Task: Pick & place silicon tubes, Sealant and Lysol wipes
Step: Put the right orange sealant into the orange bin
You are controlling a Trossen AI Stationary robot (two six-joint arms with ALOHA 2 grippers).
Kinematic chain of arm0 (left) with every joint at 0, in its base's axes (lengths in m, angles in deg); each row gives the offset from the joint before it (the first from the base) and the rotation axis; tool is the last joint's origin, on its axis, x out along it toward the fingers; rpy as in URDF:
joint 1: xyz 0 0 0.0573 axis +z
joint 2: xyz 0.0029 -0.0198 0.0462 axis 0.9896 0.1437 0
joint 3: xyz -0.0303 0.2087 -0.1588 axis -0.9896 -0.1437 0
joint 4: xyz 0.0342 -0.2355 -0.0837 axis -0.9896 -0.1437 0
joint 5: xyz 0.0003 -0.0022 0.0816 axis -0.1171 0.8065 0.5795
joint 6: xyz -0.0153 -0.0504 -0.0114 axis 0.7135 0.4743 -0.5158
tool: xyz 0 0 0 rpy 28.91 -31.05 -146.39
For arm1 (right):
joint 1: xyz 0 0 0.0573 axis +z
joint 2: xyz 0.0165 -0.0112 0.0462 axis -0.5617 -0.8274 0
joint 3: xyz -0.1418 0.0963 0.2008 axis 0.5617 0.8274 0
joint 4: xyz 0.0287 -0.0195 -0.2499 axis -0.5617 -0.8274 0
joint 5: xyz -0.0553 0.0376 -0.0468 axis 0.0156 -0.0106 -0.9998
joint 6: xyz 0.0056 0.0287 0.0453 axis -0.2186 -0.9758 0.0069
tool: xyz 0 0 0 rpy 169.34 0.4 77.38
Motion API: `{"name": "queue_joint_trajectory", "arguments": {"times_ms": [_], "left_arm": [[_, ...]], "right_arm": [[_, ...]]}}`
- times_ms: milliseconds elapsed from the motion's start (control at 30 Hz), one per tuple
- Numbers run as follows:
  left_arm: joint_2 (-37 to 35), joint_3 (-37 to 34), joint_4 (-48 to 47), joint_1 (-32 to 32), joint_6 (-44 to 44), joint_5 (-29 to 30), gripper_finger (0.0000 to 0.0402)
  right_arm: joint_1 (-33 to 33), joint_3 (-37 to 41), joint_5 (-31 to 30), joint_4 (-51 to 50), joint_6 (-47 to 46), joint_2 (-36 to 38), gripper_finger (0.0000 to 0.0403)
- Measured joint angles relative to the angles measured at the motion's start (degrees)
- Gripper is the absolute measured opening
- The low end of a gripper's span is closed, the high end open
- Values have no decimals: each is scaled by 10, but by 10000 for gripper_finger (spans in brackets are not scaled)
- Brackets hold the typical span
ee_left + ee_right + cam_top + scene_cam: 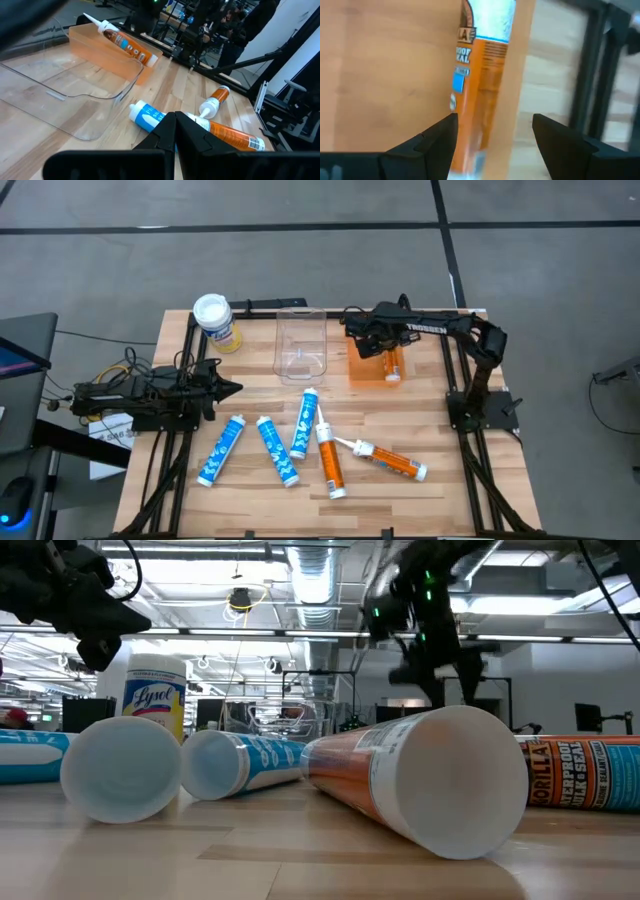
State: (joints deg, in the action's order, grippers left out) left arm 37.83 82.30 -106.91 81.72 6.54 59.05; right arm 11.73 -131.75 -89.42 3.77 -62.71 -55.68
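Right gripper reached out over the far side of the table, wrist pointing down, fingers spread wide apart. Left gripper parked low at the left edge, pointing toward table centre, fingers pressed together.

Table: a light wooden butcher-block tabletop with a black metal frame, filling the centre of the high view.
Upper left: a short round Lysol wipes canister with white lid and yellow label, standing upright.
Upper centre: a clear plastic bin; just right of it an orange translucent plastic bin.
Lower centre: three blue-and-white silicone tubes lying flat side by side.
Lower right of centre: two orange-and-white sealant tubes lying flat, nozzles close together.
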Motion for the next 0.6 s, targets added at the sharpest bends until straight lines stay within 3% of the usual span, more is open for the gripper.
{"name": "queue_joint_trajectory", "arguments": {"times_ms": [167, 333, 600], "left_arm": [[0, 0, 0, 0, 0, 0, 0], [0, 0, 0, 0, 1, -12, 0], [0, 0, 0, 0, 1, -12, 0]], "right_arm": [[90, -90, 19, -104, 72, 1, 249], [212, -101, 99, -101, 154, 18, 249], [381, -99, 232, -87, 84, 22, 249]]}}
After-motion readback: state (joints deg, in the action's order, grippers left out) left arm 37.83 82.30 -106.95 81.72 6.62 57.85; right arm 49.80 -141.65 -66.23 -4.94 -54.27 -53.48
